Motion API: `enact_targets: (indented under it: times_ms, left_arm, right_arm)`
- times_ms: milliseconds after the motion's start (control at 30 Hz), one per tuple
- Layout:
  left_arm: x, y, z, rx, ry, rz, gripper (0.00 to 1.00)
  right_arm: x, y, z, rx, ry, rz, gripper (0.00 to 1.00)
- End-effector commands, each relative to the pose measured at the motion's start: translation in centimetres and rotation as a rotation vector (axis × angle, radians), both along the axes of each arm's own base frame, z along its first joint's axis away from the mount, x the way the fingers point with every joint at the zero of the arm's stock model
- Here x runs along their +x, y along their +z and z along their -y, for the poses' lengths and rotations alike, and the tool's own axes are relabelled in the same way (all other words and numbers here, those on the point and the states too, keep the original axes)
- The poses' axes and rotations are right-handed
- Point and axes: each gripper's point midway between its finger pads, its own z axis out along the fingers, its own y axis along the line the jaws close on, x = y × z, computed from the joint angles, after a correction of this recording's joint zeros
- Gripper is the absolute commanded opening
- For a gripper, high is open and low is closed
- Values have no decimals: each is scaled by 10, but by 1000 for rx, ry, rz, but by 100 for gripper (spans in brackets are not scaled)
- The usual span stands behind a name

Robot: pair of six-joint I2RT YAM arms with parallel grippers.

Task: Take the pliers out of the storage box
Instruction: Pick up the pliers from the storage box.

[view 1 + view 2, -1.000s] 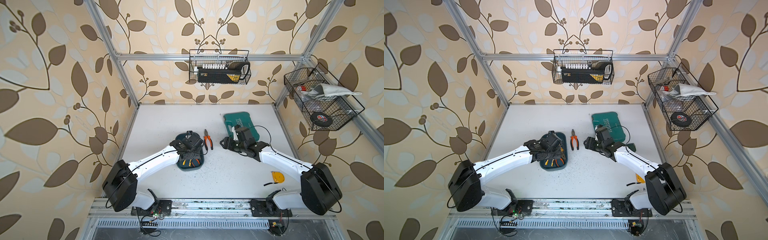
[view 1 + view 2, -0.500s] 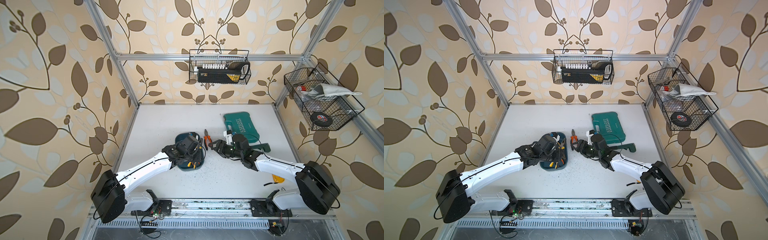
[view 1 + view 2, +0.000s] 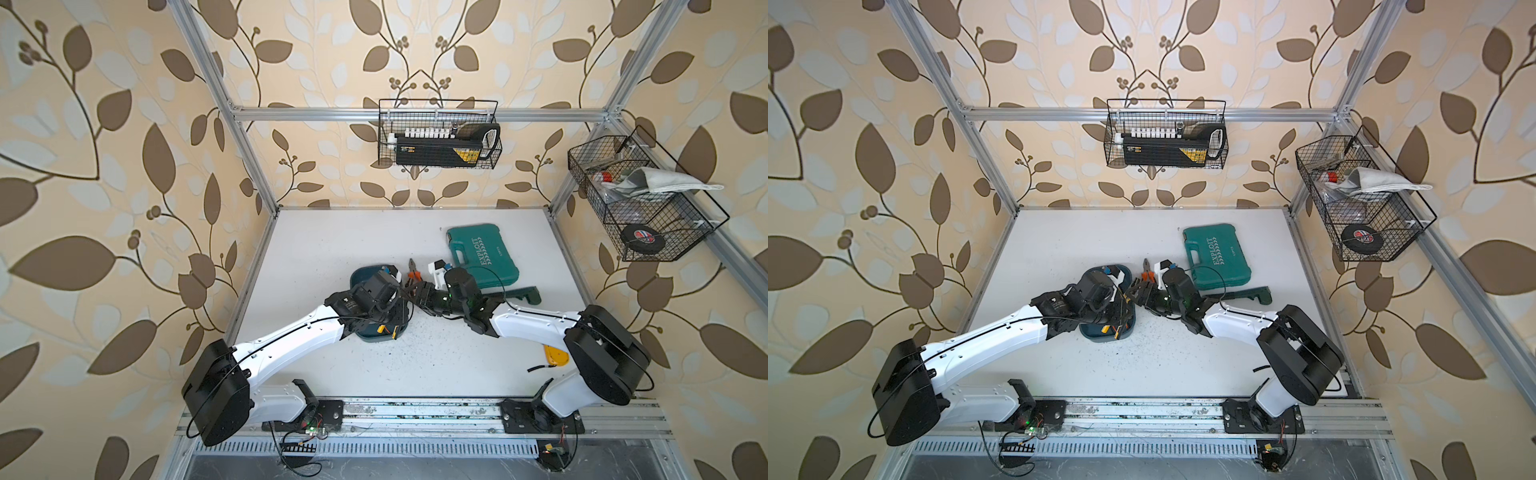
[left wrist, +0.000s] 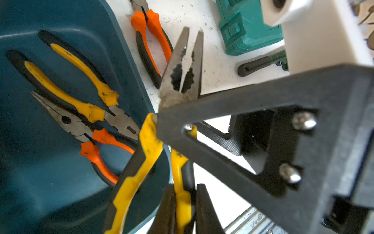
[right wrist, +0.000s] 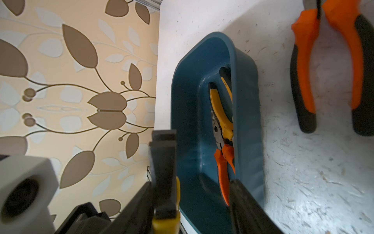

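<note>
My left gripper is shut on one handle of yellow-and-black pliers, held over the right rim of the storage box, jaws pointing away. My right gripper is open, its fingers on either side of those pliers near the pivot. Both grippers meet beside the box in both top views. Inside the box lie yellow-handled pliers and orange-handled long-nose pliers. Another orange-handled pair lies on the table just right of the box.
A green EXPLOIT case lies behind the right arm, a dark green tool beside it. A yellow tape measure sits near the right arm's base. Wire baskets hang on the back wall and the right wall.
My right gripper has swung left from the green case to the box's right edge, its jaws narrowing. The left gripper has shifted to the box's right side, yellow pliers in its grip.
</note>
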Motion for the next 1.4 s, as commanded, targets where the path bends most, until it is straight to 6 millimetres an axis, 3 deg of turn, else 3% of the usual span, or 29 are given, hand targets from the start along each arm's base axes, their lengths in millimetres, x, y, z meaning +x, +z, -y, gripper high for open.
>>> enact_targets:
  times_ms: [0, 133, 300, 567, 600, 733, 967, 1067, 1167, 1233, 1367]
  left_arm:
    - [4, 22, 15, -80, -20, 63, 0]
    - [3, 23, 16, -91, -23, 67, 0]
    - [2, 21, 17, -90, -27, 63, 0]
    - [1, 18, 9, -55, -1, 61, 0]
    - [2, 18, 6, -46, 13, 63, 9]
    - [7, 23, -7, -10, 84, 72, 58]
    - [14, 56, -29, -62, 190, 129, 61]
    - [26, 63, -57, -77, 286, 131, 61]
    - [43, 50, -102, -71, 442, 95, 60]
    - [51, 31, -130, -87, 534, 38, 60]
    - [62, 0, -154, -167, 619, -74, 59]
  right_arm:
    - [6, 7, -12, 14, -2, 28, 57]
    - [10, 4, -15, 24, -15, 22, 51]
    - [14, 7, -22, 31, -16, 30, 30]
    - [13, 2, -27, 7, -2, 26, 6]
    - [13, 2, -27, 5, 0, 26, 3]
    - [13, 9, -20, -35, -7, 53, 0]
    - [16, 36, 15, -134, 0, 136, 0]
    - [24, 49, 55, -193, 1, 158, 0]
    - [33, 52, 103, -327, -3, 149, 0]
    - [38, 49, 127, -424, 16, 123, 0]
    - [46, 36, 135, -527, 89, 82, 0]
